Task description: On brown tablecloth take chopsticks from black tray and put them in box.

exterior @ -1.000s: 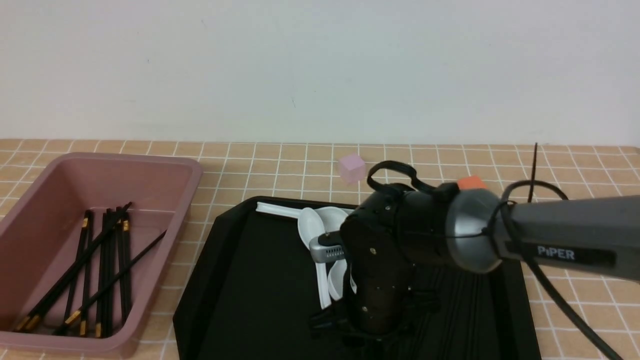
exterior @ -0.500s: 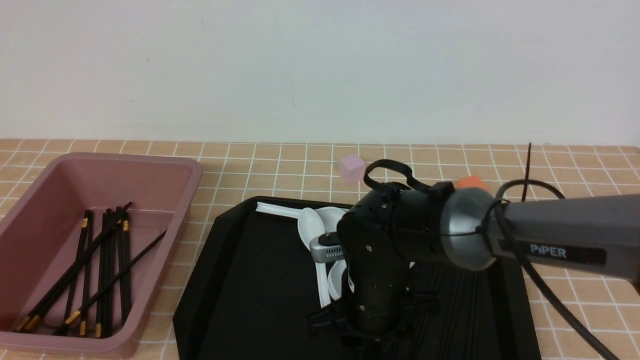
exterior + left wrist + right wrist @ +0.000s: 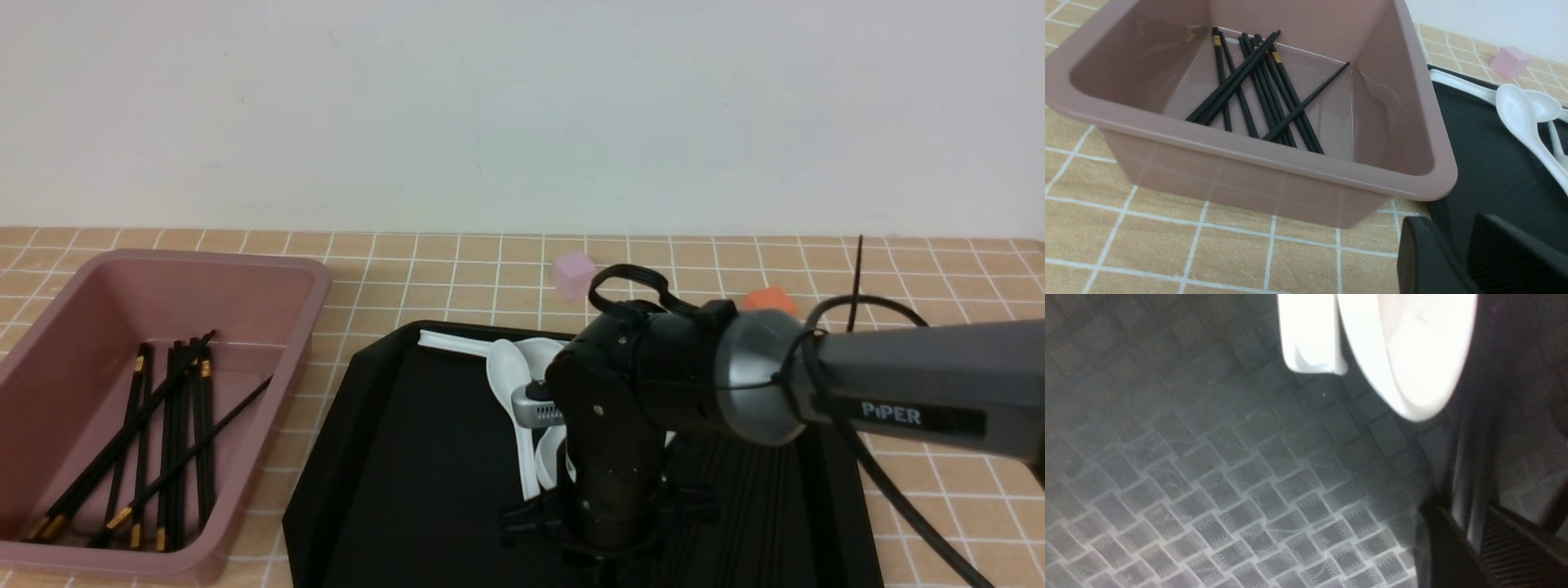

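the pink box (image 3: 265, 384) sits at the left of the worktop on the brown tablecloth (image 3: 408, 282), and it already has a loose bundle of black chopsticks (image 3: 181, 433) in it. most lie lengthwise along the floor of the box, a few slant across the others, and one leans its thin end toward the side nearest the tray. the left pincer (image 3: 1447, 245) is low beside the box, just outside its rim, with its fingers a little apart and nothing visible between them.

next comes the black tray (image 3: 449, 441), which has white spoons (image 3: 510, 367) on it and, toward its right side, more dark chopsticks (image 3: 759, 498) lying lengthwise. so the job looks well along but unfinished: a good share is in the box, while the ones on the tray have yet to go over.

the right pincer (image 3: 1470, 535) is down at the tray, in front of the spoons. two chopsticks (image 3: 1472, 477) lie side by side between its fingers, which seem to be pinching them near the tray surface; how firm that hold is, i cannot tell. the other tray chopsticks are just to the right of this pincer, and the box is well apart to its left.
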